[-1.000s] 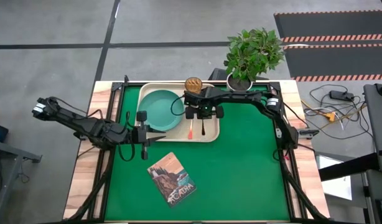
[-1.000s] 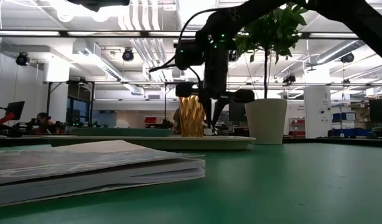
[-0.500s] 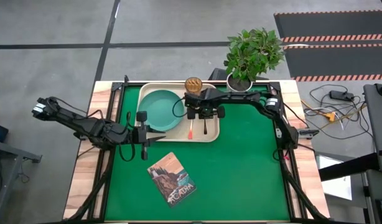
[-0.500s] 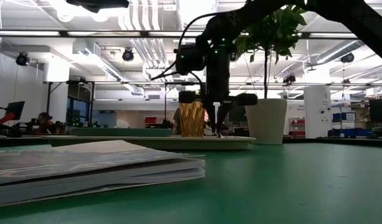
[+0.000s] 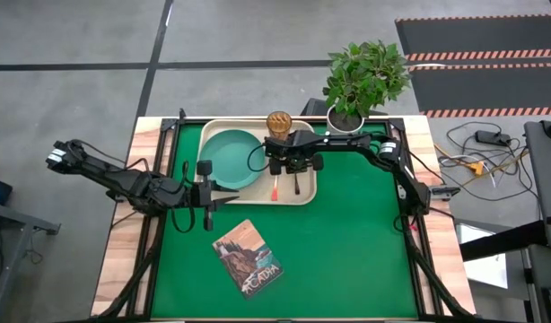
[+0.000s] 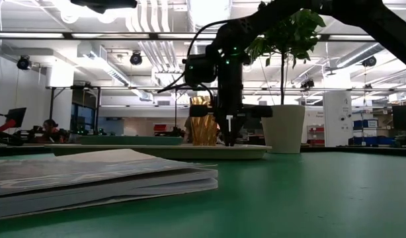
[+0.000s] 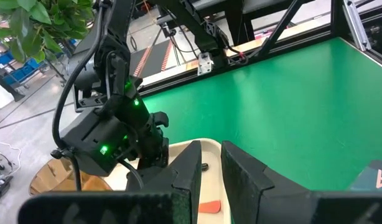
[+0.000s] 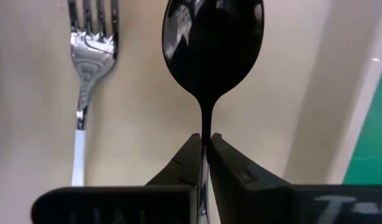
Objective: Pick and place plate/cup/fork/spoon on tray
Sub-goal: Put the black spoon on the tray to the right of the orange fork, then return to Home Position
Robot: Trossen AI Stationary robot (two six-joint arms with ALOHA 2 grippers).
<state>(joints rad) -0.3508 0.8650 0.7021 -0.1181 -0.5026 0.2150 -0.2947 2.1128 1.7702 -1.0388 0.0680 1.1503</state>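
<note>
The cream tray (image 5: 254, 131) lies at the table's far side. On it are the teal plate (image 5: 231, 160), the amber cup (image 5: 278, 120) and the orange-handled fork (image 5: 274, 187). My right gripper (image 5: 294, 169) is over the tray's right part, shut on the dark spoon (image 8: 213, 43), which lies parallel to the fork (image 8: 91, 56). In the low view the right gripper (image 6: 229, 137) reaches down to the tray (image 6: 190, 152) beside the cup (image 6: 204, 124). My left gripper (image 5: 223, 197) waits at the tray's near left corner, its fingers a narrow gap apart and empty. My right gripper pinches the spoon's thin handle (image 8: 205, 127) between its two fingertips, just behind the bowl. The fingers come from above, pointing down. The spoon lies level, bowl up, low over the tray floor (image 8: 135, 124); whether it rests on it I cannot tell.
A book (image 5: 248, 257) lies on the green mat near the table's middle front. A white pot with a leafy plant (image 5: 345, 118) stands just right of the tray's far right corner. The mat's right half is bare.
My right gripper has gone down toward the tray with the spoon, staying shut on it. The plate, cup and fork have kept their places.
</note>
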